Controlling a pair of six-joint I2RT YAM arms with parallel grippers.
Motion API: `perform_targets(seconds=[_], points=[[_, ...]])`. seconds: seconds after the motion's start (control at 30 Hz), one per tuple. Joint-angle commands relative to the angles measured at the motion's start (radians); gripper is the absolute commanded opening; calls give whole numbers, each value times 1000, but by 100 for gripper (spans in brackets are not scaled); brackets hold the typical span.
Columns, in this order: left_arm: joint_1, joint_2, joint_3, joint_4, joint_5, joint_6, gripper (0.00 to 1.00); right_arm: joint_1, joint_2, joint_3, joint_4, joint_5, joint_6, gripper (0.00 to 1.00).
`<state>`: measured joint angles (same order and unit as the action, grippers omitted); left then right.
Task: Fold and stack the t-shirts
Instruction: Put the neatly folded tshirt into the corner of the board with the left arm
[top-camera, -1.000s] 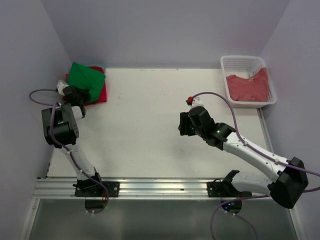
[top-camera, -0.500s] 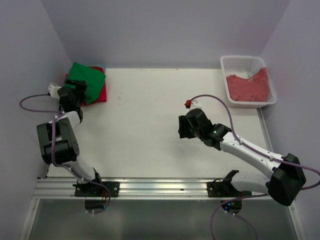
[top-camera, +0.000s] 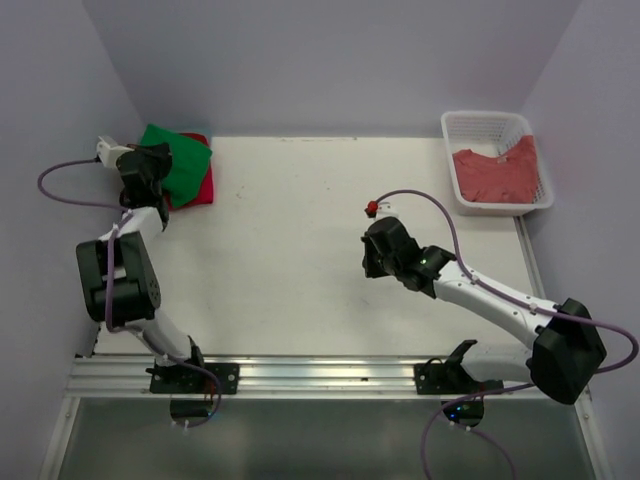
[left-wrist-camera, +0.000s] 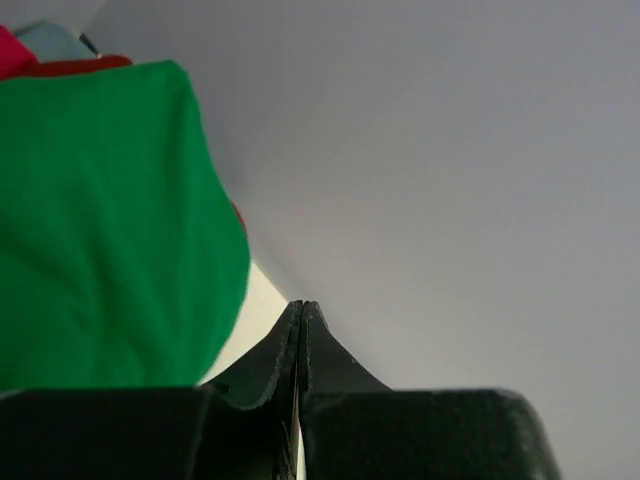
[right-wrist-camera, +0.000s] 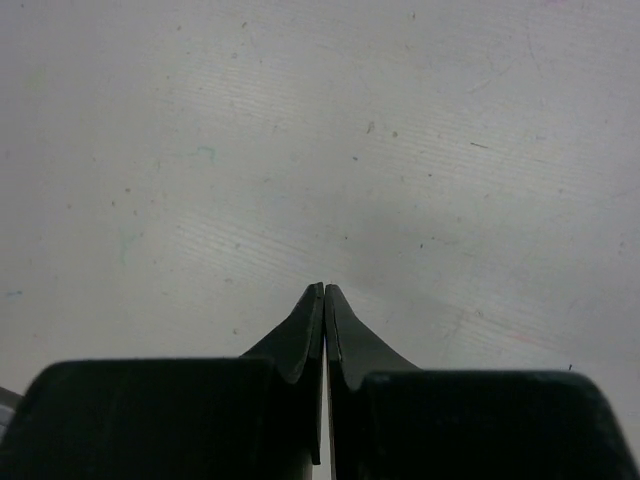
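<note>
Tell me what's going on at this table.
Two arms are folding and stacking t-shirts. A folded green t-shirt lies on a red t-shirt in the far left corner of the table. The left arm's fingers are shut and empty beside that stack. The right arm's fingers are shut and empty over bare table. A salmon t-shirt waits in the white basket, not yet folded.

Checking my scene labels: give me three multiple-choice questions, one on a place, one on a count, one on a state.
1. The green shirt lies: A mid-table; B on the red shirt, far left; C at the near edge.
2. Shirts in the basket: A one; B none; C three.
3. The right gripper is: A open; B shut on cloth; C shut, empty.
Answers: B, green covers red in the far-left corner; A, a single salmon shirt lies there; C, its jaws meet with nothing between.
</note>
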<state>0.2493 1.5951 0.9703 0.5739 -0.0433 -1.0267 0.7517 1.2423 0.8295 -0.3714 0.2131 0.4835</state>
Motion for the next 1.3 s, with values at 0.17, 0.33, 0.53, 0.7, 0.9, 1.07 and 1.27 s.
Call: perform_targets(seconds=[0.17, 0.33, 0.53, 0.7, 0.9, 1.07, 1.27], points=[[90, 569, 373, -60, 270, -5, 0, -3, -119, -41, 19, -8, 38, 0], [99, 692, 401, -69, 307, -19, 0, -3, -152, -29, -14, 15, 24, 0], [99, 545, 295, 210, 410, -33, 0, -3, -195, -23, -9, 83, -6, 4], [68, 245, 184, 313, 479, -20, 36, -3, -208, 8, -6, 190, -57, 49], [-142, -143, 50, 167, 453, 201, 100, -6, -205, 79, -20, 363, -97, 99], [-376, -349, -33, 28, 384, 398, 100, -6, -215, 131, -26, 433, -181, 99], [-614, -524, -24, -256, 208, 649, 100, -15, -234, 140, 20, 468, -197, 99]])
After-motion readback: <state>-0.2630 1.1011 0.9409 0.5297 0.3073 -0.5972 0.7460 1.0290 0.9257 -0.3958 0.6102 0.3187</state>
